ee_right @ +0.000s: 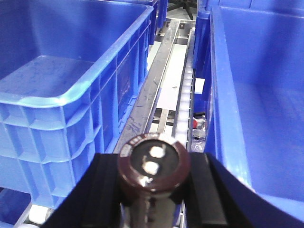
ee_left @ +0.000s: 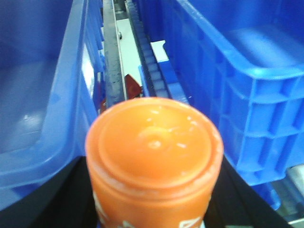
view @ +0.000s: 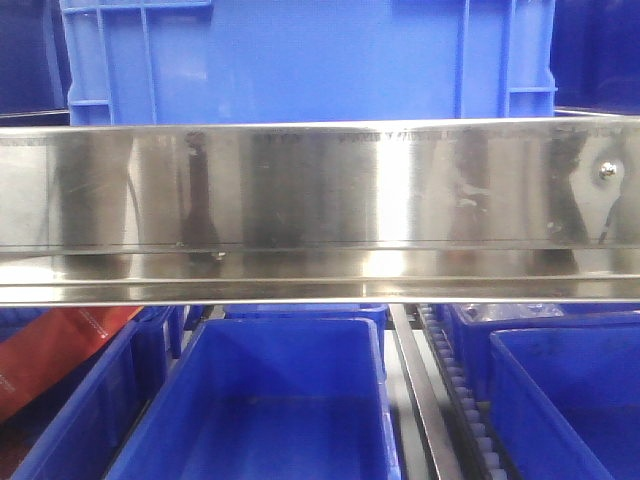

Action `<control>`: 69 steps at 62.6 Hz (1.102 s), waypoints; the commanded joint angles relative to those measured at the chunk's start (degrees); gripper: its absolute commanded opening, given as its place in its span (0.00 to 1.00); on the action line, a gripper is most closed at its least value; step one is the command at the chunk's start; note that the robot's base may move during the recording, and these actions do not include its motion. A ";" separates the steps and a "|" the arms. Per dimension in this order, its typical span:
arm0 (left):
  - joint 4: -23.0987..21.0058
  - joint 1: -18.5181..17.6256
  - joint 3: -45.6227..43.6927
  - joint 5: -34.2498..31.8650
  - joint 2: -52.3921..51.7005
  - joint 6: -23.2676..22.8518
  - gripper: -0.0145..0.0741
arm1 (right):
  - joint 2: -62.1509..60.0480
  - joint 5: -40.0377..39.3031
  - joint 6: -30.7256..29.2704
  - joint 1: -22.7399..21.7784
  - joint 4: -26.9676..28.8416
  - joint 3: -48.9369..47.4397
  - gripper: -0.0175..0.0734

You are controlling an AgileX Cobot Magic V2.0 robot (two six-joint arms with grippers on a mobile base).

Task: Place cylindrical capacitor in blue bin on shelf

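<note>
Right gripper: points down the lane between bins, with its black fingers clamped on either flank of the cylindrical capacitor. The capacitor is a glossy, dark brown round can. Its end face carries two pale terminals. It hangs over the gap between a ribbed blue bin at 10 o'clock and a second blue bin at 2 o'clock, above the white roller track.

Left gripper: clenched on an orange cylinder of smooth plastic with a ringed, domed end.

Shelf: the front rail is wide, mirror-bright stainless steel. Moulded blue plastic bins sit above and below it.
</note>
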 commanded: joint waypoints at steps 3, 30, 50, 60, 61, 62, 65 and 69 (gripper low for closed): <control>-2.21 -2.04 -4.20 -2.17 2.91 0.26 0.04 | -0.29 -2.49 -0.11 0.11 -0.18 -0.54 0.01; -4.09 -19.61 -39.03 -2.56 32.13 0.26 0.04 | -0.29 -3.37 -0.11 0.11 -0.18 -0.54 0.01; -4.82 -19.88 -50.87 -2.66 51.68 0.26 0.04 | -0.29 -3.37 -0.11 0.11 -0.18 -0.54 0.01; -4.82 -19.88 -50.87 -3.10 56.49 0.26 0.04 | -0.29 -3.36 -0.11 0.11 -0.08 -0.54 0.01; -4.82 -19.88 -50.87 -3.23 56.80 0.26 0.04 | -0.29 -3.36 -0.11 0.11 -0.08 -0.54 0.01; -4.82 -19.88 -50.87 -3.23 57.16 0.26 0.04 | -0.29 -3.36 -0.11 0.11 -0.08 -0.54 0.01; -4.82 -19.88 -50.87 -3.23 57.87 0.26 0.04 | -0.29 -3.36 -0.11 0.11 -0.08 -0.54 0.01; -4.95 -19.88 -50.87 -3.23 58.67 0.26 0.04 | -0.29 -3.36 -0.11 0.11 -0.08 -0.54 0.01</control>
